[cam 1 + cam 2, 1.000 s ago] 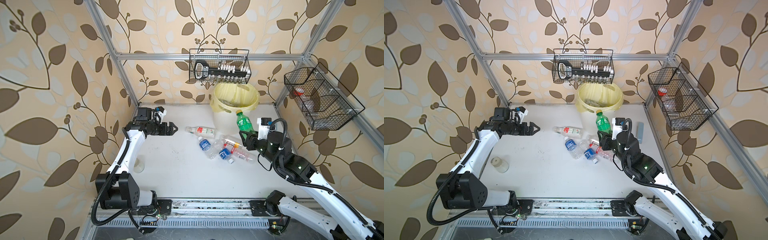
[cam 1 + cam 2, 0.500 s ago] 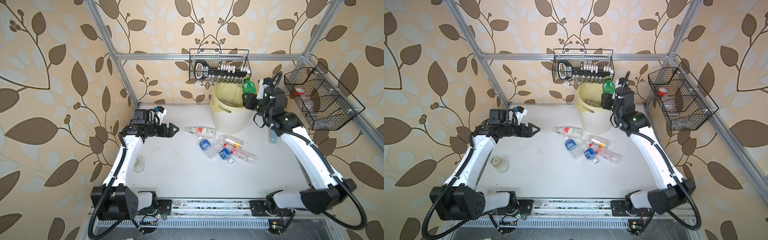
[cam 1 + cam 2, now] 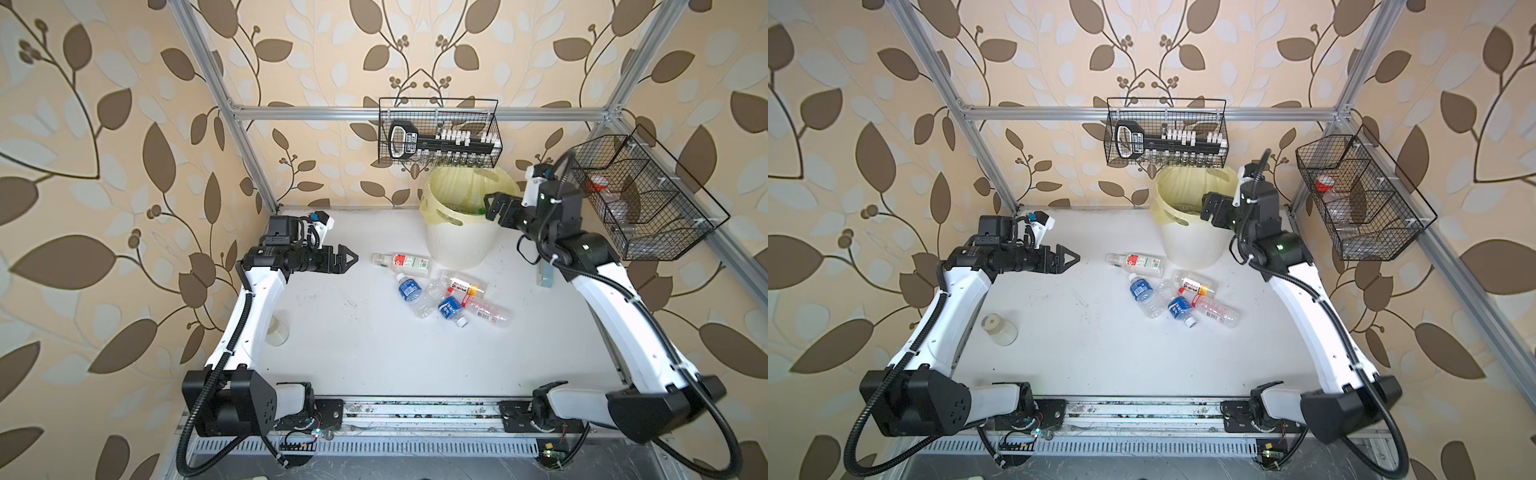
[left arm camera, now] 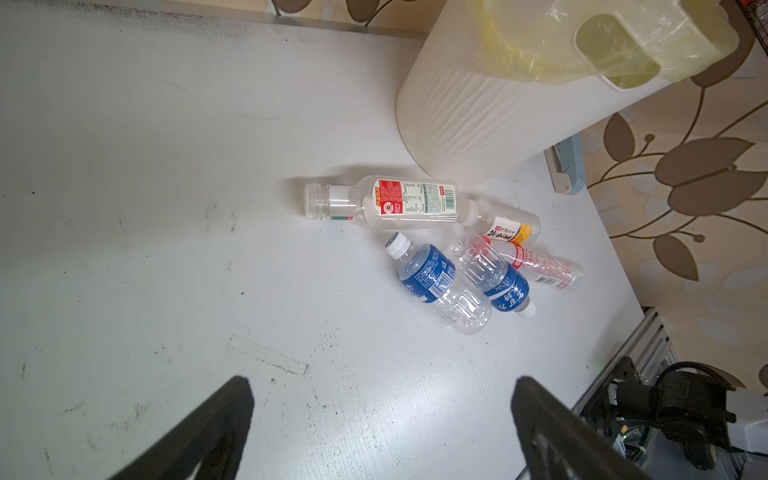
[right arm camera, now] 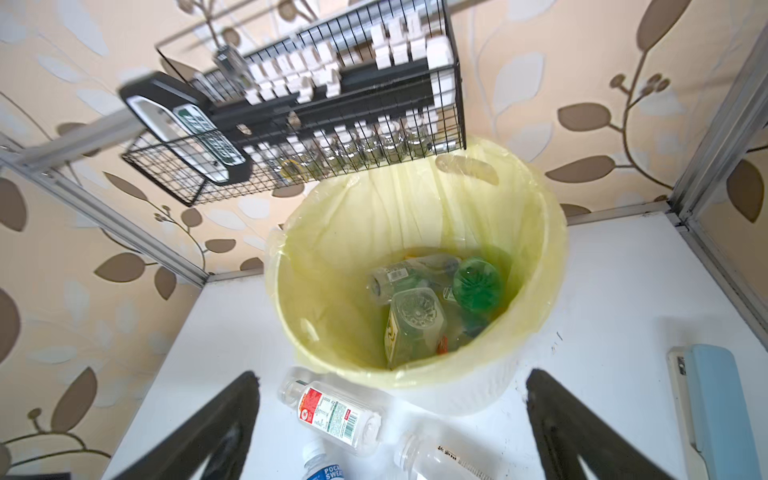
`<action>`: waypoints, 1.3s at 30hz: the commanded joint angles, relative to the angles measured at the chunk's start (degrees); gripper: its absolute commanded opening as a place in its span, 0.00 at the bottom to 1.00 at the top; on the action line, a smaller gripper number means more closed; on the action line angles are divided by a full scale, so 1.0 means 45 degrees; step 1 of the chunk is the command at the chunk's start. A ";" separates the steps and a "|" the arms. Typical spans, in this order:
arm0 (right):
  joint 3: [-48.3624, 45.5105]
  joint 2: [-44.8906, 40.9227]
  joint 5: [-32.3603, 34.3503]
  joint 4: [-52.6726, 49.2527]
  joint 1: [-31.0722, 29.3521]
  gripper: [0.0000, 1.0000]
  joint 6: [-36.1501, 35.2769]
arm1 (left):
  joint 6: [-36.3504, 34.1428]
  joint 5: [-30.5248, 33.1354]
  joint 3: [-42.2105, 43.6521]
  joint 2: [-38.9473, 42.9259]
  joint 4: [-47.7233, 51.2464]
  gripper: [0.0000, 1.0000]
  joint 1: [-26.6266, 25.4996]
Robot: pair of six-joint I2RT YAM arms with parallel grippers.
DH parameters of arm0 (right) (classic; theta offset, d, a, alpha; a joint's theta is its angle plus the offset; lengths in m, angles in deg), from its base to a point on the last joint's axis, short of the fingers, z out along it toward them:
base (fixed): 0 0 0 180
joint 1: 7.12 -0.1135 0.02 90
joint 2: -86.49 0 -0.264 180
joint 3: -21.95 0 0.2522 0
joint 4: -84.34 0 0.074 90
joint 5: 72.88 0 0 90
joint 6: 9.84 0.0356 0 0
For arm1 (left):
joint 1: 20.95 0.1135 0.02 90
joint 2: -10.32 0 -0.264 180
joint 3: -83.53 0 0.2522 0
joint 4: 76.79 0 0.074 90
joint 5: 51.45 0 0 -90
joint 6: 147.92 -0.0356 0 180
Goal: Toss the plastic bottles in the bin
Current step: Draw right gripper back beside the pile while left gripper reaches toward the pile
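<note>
Right gripper (image 3: 492, 208) wide, empty, above bin (image 3: 457, 249) | I count 5 bottles (image 3: 451, 307) left on table (image 3: 353, 340) | several binned

Tabletop (image 3: 353, 357): white, scuffed, dark specks.
Bin (image 3: 457, 249): upright at the rear, right of centre.
Plastic bottles (image 3: 409, 289): 5, on their sides, clustered just before the bin.
Case (image 3: 545, 275): pale blue, flat, right edge.
Jar (image 3: 999, 329): clear, left edge.
</note>
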 commanded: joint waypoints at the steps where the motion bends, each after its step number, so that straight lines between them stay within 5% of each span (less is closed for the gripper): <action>1: -0.1208 -0.1184 -0.0319 0.0510 0.0014 1.00 -0.0088 | -0.0504 -0.0789 -0.0473 0.0106 0.0188 0.99 -0.0193; 12: -0.5344 -0.4659 0.0033 0.0541 0.0061 1.00 0.1093 | 0.0966 0.0178 -0.0075 0.0077 -0.1030 0.99 -0.0901; 24: -0.7407 -0.6149 0.0481 -0.0963 0.0071 1.00 0.1896 | 0.1637 0.2080 0.0138 -0.0254 -0.1430 0.99 -0.2661; 39: -0.9790 -0.7156 0.0116 -0.1623 0.0062 1.00 0.2688 | 0.4166 0.2227 -0.0613 -0.3033 -0.1152 0.99 -0.3867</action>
